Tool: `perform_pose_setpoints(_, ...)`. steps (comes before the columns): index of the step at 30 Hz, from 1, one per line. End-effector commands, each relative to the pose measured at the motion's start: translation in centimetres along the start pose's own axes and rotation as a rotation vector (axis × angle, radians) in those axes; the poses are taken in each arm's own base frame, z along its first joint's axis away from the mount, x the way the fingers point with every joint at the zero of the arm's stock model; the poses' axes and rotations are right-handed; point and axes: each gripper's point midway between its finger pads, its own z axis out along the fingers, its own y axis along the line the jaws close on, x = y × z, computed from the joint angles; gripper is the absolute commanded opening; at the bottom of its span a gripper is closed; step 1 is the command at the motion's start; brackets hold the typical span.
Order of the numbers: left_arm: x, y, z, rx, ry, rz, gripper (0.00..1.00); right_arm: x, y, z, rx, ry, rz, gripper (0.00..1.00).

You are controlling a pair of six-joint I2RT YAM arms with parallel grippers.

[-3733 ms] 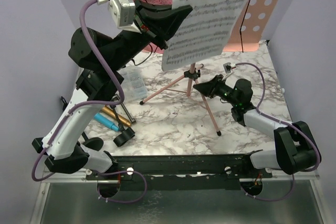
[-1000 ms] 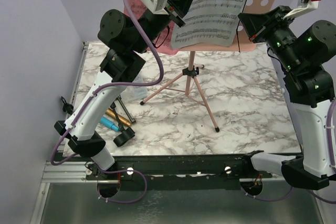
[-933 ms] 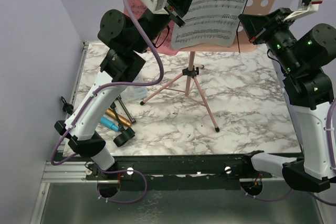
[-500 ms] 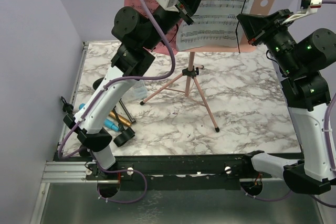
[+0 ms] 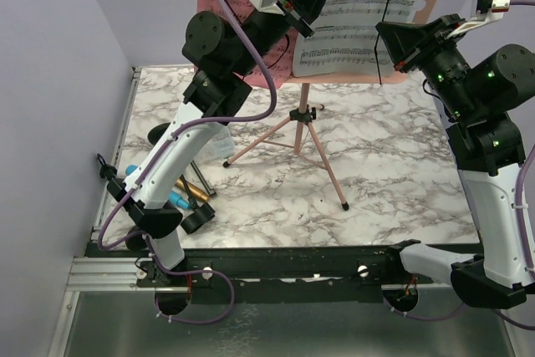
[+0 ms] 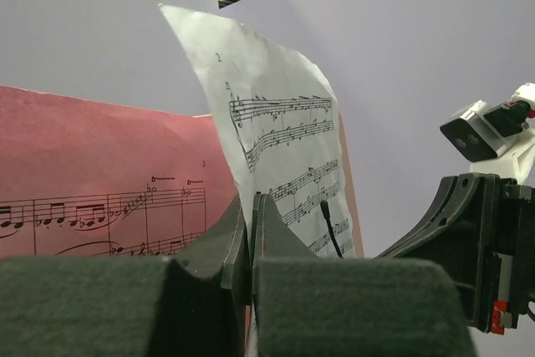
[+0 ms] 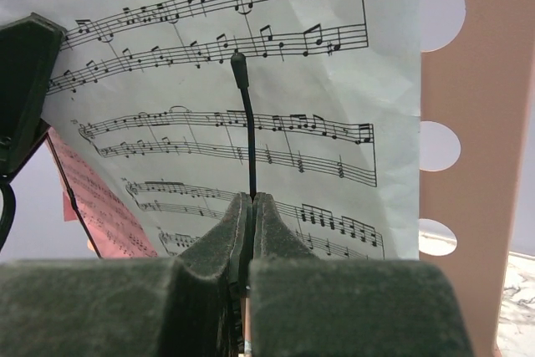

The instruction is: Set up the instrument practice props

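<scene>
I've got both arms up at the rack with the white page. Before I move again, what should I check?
1. Left claw shut on the white page, at its edge: ok.
2. Right claw shut on the thin black wire of the rack: ok.
3. Wire in front of the white page: ok.
4. Page's bottom edge seated on the rack: ok.
5. Front legs spread, feet on the table: ok.
6. Microphones mounted: not ok. They lie on the table by the left arm.
</scene>
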Motion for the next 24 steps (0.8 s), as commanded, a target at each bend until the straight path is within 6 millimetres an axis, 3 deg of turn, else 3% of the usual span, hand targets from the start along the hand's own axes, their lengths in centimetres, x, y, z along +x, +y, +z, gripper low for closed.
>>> perform_pose_setpoints(1, -1.5, 0.2, 0.1, -0.014, -0.066, -0.032, 0.0, -2.1, 1.6, -0.3, -0.063, -0.059, -0.019, 0.0)
perform_pose_setpoints(14, -0.1, -0.1, 0.6, 0.006, -0.051, -0.049, 0.0, -1.7, 1.4, -0.3, -0.055, -0.045, -0.01, 0.01)
perform_pose_setpoints(21, -0.2, 0.5, 0.3, -0.03, -0.049, -0.043, 0.01, -1.3, 1.1, -0.3, -0.038, -0.03, 0.0, 0.36)
perform_pose_setpoints(24, -0.5, 0.8, 0.2, -0.048, -0.053, -0.043, 0.15, -1.3, 1.3, -0.7, -0.036, -0.021, 0.005, 0.39)
